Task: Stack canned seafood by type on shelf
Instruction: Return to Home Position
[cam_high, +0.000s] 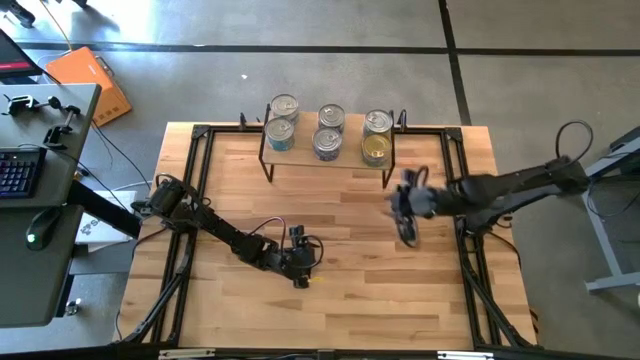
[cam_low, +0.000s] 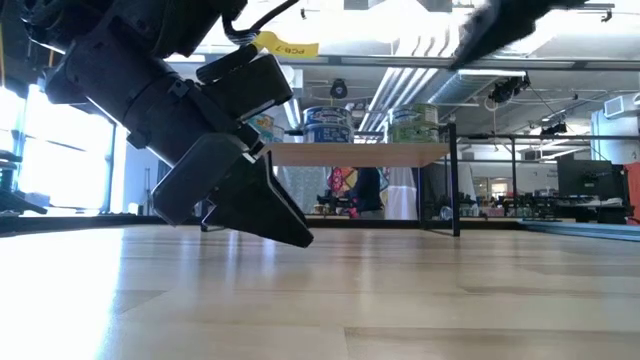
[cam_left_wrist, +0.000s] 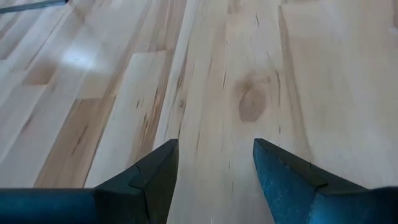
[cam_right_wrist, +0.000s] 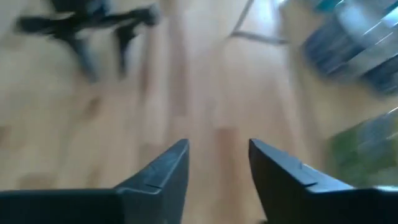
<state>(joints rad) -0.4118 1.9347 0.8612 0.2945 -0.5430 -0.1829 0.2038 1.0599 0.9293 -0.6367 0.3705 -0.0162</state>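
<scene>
Several cans of seafood stand on the shelf (cam_high: 345, 158), a light-wood board on thin black legs at the table's far edge. Silver-topped ones (cam_high: 281, 133) are at its left and middle (cam_high: 328, 143); a gold-topped one is at its right front. In the low view the cans (cam_low: 325, 124) rest on the board (cam_low: 360, 153). My right gripper (cam_right_wrist: 217, 144) hangs open above the table just in front of the shelf's right end (cam_high: 406, 222), nothing between its fingers. My left gripper (cam_left_wrist: 214, 146) is open over bare wood near the table's middle (cam_high: 301, 275), close to the tabletop (cam_low: 255, 205).
The shelf's black legs (cam_low: 456, 190) stand on the tabletop. A black metal frame (cam_high: 196, 170) runs along the table's edges. A desk with a keyboard (cam_high: 18, 170) and an orange box (cam_high: 92, 80) lie beyond the left edge. Bare wood (cam_high: 350, 300) spreads toward the near edge.
</scene>
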